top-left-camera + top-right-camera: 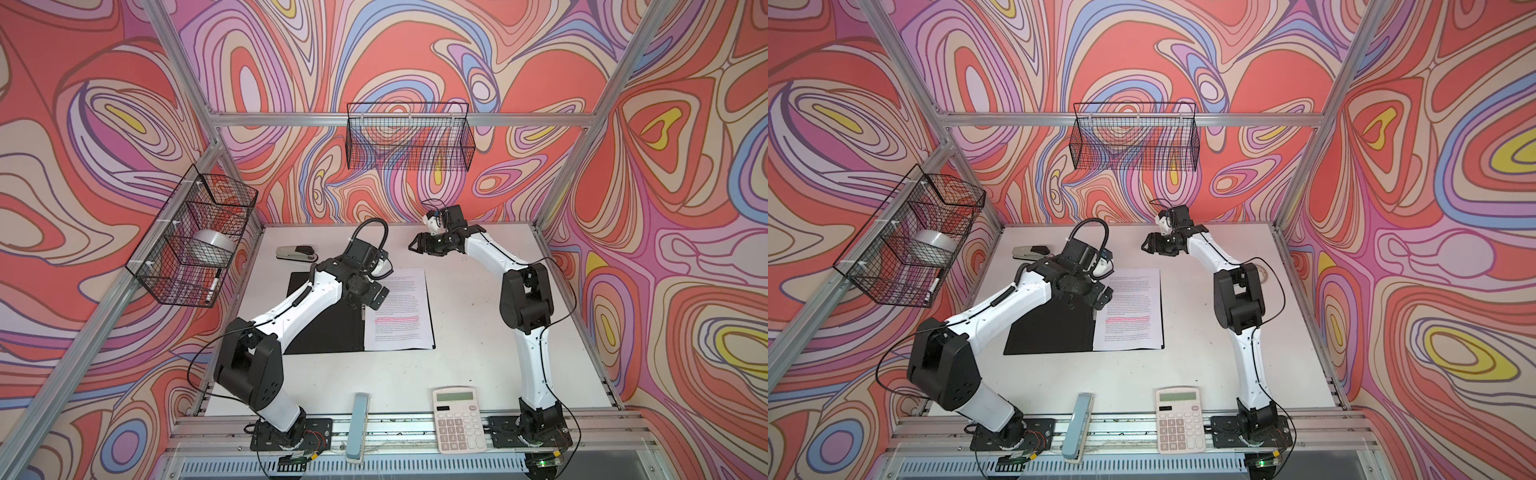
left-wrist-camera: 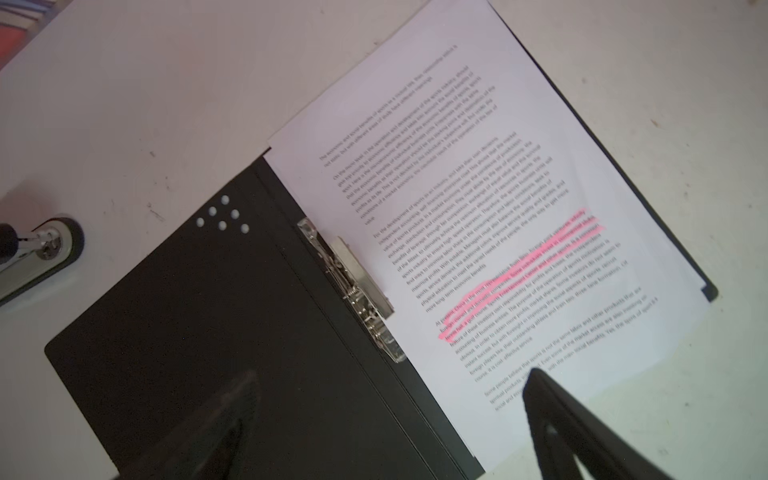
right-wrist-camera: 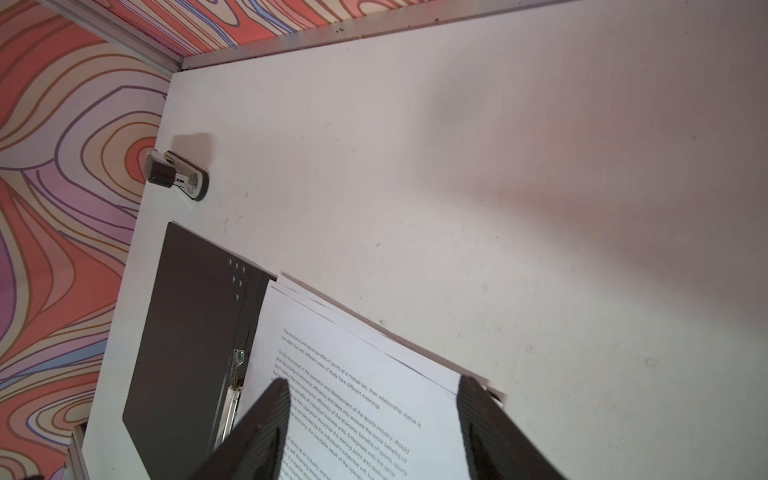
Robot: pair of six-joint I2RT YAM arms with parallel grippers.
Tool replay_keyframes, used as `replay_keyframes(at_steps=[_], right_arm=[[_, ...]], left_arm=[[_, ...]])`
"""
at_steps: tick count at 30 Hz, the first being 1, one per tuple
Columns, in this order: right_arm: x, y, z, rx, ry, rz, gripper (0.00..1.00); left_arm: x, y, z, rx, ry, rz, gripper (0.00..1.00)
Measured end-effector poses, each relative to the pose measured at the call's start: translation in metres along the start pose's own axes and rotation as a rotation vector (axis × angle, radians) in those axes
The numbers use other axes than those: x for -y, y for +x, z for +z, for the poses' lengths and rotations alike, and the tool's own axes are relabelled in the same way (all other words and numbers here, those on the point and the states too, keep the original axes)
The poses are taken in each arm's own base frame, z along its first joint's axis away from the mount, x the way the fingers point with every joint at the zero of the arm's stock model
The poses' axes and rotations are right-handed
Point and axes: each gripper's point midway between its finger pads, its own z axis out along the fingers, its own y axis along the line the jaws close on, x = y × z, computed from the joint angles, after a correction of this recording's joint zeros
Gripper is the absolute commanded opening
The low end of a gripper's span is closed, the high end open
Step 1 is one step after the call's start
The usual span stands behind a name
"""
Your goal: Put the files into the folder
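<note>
The left pincer (image 2: 390, 374) hangs wide open and holds nothing; below it lies the folder (image 1: 324, 324), open and black inside, with its metal clip (image 2: 353, 286) just ahead of the tips; one finger is over the black cover, one over the files (image 1: 399, 307). The right pincer (image 3: 374, 381) floats above the files' top end, partly open, empty. I think the files are nearly in; next, the sheets need a nudge straight, then the cover needs folding over.

The files (image 1: 399, 307) lie flat on the open black folder's (image 1: 324, 328) right half.
</note>
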Motion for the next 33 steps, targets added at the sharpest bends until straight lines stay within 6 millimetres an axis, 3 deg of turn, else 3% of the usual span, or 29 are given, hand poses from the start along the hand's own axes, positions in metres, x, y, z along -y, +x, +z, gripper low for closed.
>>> replay_keyframes(at_steps=[5,9,13,19,24,29,33], right_arm=[[0.019,0.034,0.009,-0.075,0.046,0.037,0.67],[0.022,0.037,0.008,-0.077,0.065,0.037,0.67],[0.023,0.041,-0.003,-0.07,0.096,0.04,0.67],[0.015,0.047,-0.028,-0.057,0.114,0.036,0.67],[0.008,0.071,-0.051,-0.083,0.108,0.063,0.66],[0.009,0.08,-0.049,-0.114,0.1,0.076,0.68],[0.014,0.069,-0.031,-0.117,0.095,0.077,0.68]], left_arm=[[-0.025,-0.009,0.037,-0.036,0.003,-0.143,1.0],[-0.03,-0.005,0.067,-0.083,0.019,-0.203,1.0],[-0.034,-0.005,0.083,-0.098,0.033,-0.234,1.0],[-0.041,-0.018,0.082,-0.068,0.064,-0.275,1.0],[-0.045,-0.017,0.078,-0.06,0.089,-0.29,1.0],[-0.037,-0.005,0.06,-0.054,0.118,-0.287,1.0],[-0.032,0.001,0.052,-0.054,0.131,-0.286,1.0]])
